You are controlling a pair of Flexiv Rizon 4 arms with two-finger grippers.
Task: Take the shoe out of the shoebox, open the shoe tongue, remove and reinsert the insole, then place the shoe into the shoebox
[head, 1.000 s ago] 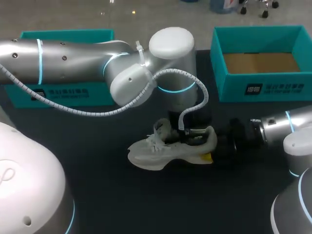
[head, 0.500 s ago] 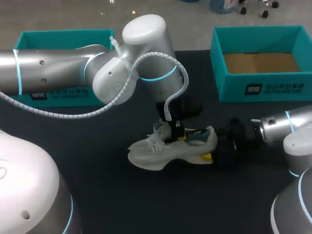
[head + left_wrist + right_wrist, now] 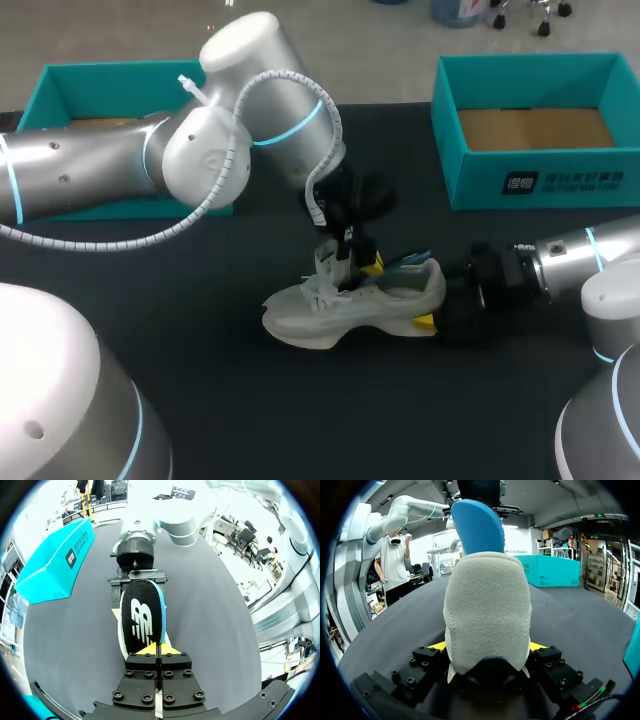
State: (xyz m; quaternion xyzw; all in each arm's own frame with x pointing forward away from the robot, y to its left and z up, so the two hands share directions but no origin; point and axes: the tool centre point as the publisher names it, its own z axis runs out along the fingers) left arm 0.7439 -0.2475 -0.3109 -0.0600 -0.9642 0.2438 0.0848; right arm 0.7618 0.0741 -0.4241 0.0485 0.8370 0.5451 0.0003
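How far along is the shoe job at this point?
Done: the shoe lies on the table, outside the shoebox. In hand: the right gripper clamps its heel while the left gripper pinches the insole, lifted partly out. Left: finish removal, reinsert the insole, box the shoe.

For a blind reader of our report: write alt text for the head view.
A white shoe stands on a dark table, the right hand gripping its heel while the left hand holds the insole partly out of it. One teal shoebox stands back right, a second shoebox back left.

Dark grey table: matte, plain top, same in all views.
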